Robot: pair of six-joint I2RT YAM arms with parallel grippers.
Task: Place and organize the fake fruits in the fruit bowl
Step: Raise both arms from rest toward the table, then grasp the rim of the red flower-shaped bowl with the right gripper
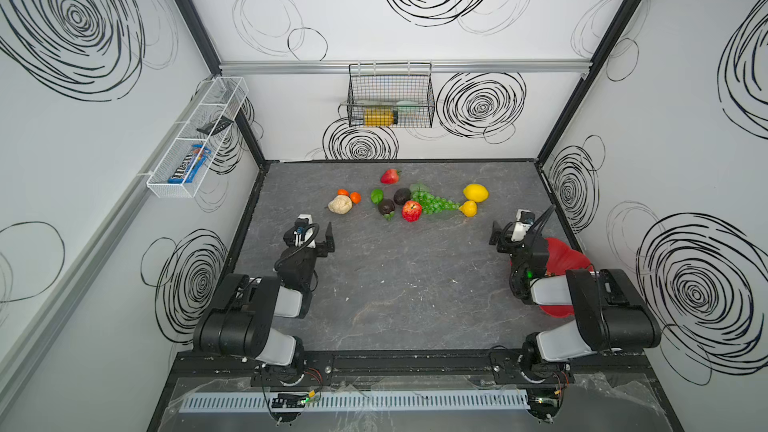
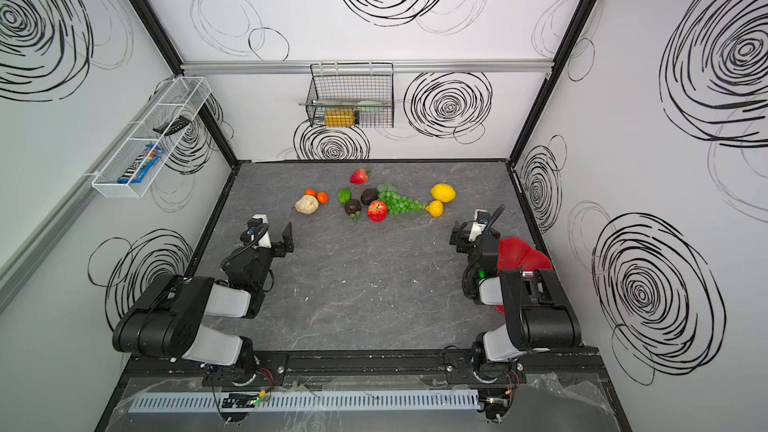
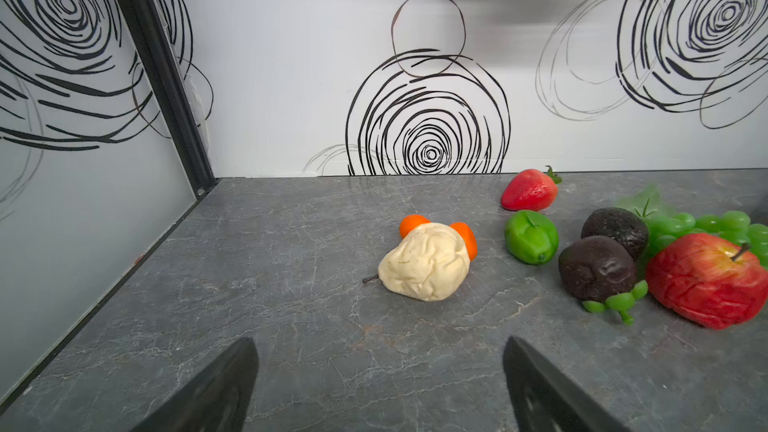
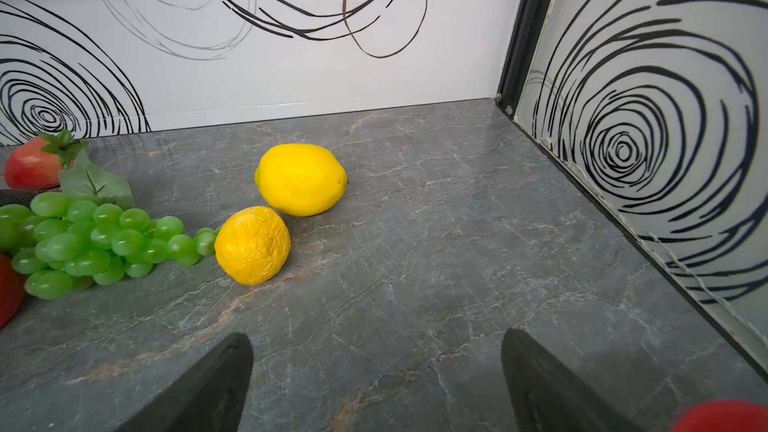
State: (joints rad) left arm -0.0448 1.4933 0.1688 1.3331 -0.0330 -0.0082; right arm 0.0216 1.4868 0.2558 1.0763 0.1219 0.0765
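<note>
Both sets of fingers were spread wide and held nothing. The left fingers (image 3: 216, 388) were low over the counter (image 1: 395, 284) on the left side and pointed at the far wall. The right fingers (image 4: 208, 388) did the same on the right side.

All the fruits lay on the far part of the counter, in a loose row from left to right. I counted eleven pieces.

- At the left end were two oranges (image 1: 343, 192) (image 1: 355, 197), just behind one cream lumpy piece (image 1: 340, 204). Its little stem pointed left.
- Next came one lime (image 1: 377, 195) and one dark avocado, with one dark purple fruit with a green cap just nearer.
- One strawberry (image 1: 390, 176) lay farthest back, with its green cap to the right.
- One red apple (image 1: 411, 211) sat just beside the dark purple fruit, with its stem up.
- One bunch of green grapes (image 1: 434, 201) lay long from left to right. Its leaf was at the left end, and its thin tip pointed right, up against one yellow pear (image 1: 468, 208).
- One lemon (image 1: 475, 192) lay just behind the pear, also long from left to right.

One red fruit bowl (image 1: 575, 261) sat at the right edge of the counter, nearer than the fruits and well apart from them. Most of it was hidden under the right arm (image 1: 590, 305).
</note>
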